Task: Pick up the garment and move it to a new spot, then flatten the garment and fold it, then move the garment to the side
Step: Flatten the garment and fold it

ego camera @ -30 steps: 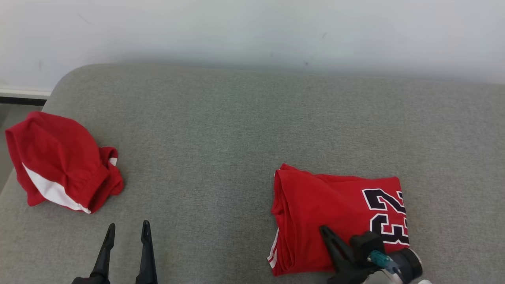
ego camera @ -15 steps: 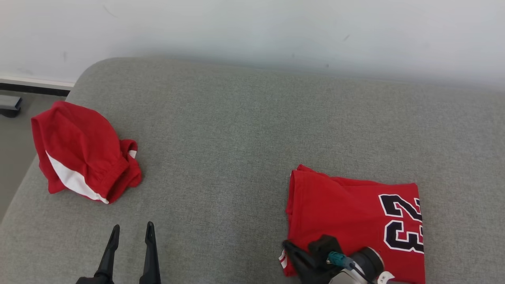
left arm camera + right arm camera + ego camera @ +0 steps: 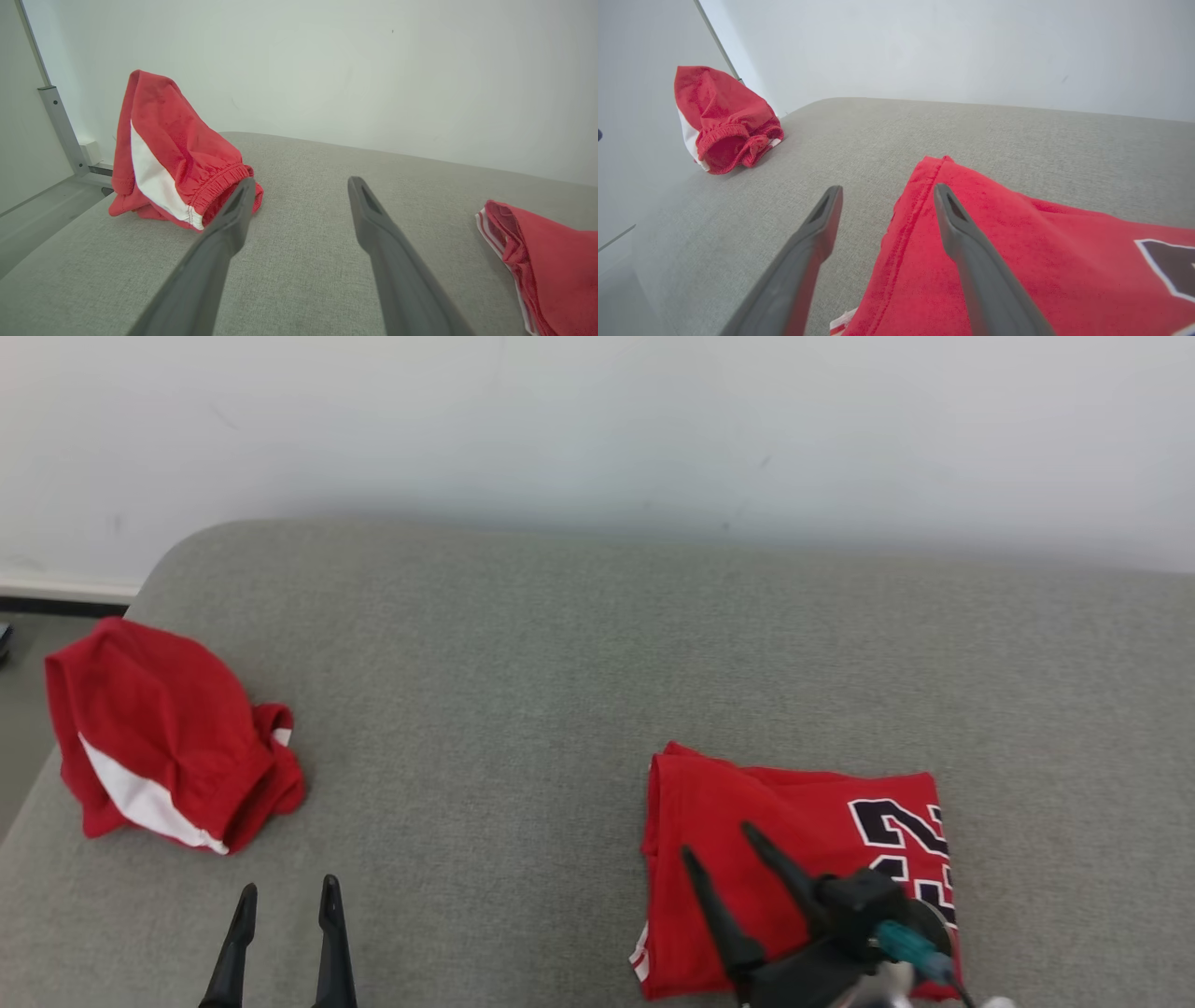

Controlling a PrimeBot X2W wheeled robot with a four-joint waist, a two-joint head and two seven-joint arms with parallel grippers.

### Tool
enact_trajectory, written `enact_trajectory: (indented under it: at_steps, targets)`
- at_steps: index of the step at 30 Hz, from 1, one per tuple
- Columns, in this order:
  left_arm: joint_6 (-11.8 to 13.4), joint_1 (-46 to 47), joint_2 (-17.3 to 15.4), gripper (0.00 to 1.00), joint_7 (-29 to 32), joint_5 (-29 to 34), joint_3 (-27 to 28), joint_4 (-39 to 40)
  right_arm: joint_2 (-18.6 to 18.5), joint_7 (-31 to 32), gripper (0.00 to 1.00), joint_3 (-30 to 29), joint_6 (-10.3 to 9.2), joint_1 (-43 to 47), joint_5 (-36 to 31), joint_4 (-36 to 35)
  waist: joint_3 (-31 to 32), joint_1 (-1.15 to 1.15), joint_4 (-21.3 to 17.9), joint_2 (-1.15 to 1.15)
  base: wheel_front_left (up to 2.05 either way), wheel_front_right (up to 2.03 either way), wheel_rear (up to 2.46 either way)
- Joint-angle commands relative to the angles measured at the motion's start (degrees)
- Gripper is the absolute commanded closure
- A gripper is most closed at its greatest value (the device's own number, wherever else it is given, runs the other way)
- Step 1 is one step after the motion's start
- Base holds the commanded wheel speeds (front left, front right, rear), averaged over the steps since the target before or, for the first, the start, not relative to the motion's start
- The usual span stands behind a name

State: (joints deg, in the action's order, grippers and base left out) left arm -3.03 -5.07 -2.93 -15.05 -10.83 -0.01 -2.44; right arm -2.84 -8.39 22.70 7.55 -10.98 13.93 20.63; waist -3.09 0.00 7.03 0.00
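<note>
Garments, two, on grey cushion (image 3: 523,644): folded jersey (image 3: 794,803), crumpled shorts (image 3: 159,737); left end effector (image 3: 288,885), right end effector (image 3: 717,838), both spread.

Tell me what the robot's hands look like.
The left gripper and right gripper match: each has two long, tapering fingers, matte dark grey, with a slot near the tip. Behind the right one sits a black wrist body with a teal connector.

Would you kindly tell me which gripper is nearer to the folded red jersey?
Right. The right gripper is open over the folded red jersey, at its left edge; the left gripper is to its left, above grey cushion, nearer the red shorts.
</note>
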Motion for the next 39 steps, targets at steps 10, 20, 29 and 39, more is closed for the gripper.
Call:
enact_trajectory:
  at_steps: [10,20,29,39]
  targets:
    - [0.2,-1.8,0.1,0.00,-0.1,-0.8,0.7,1.2,-0.1,-3.8,0.00,-16.5,-0.14,7.6,-4.7,-6.3,4.1,0.00,-6.9,0.00,0.00,0.00,0.00]
    - [0.2,-1.8,0.1,0.00,-0.1,-1.7,0.3,0.0,-0.1,-5.8,0.00,-26.3,-0.14,9.9,-9.0,-5.9,5.2,0.00,-9.5,0.00,0.00,0.00,0.00]
    - [0.2,-2.0,0.1,0.00,-0.1,-2.4,1.9,-4.4,-0.1,-6.6,0.00,-25.8,-0.14,10.7,-10.5,-5.0,6.1,0.00,-10.6,0.00,0.00,0.00,0.00]
    - [-0.9,-2.3,0.1,0.00,-0.1,-2.1,4.9,-7.9,-0.1,-6.8,0.00,-24.8,-0.14,11.5,-10.1,-4.9,6.5,0.00,-10.9,0.00,0.00,0.00,0.00]
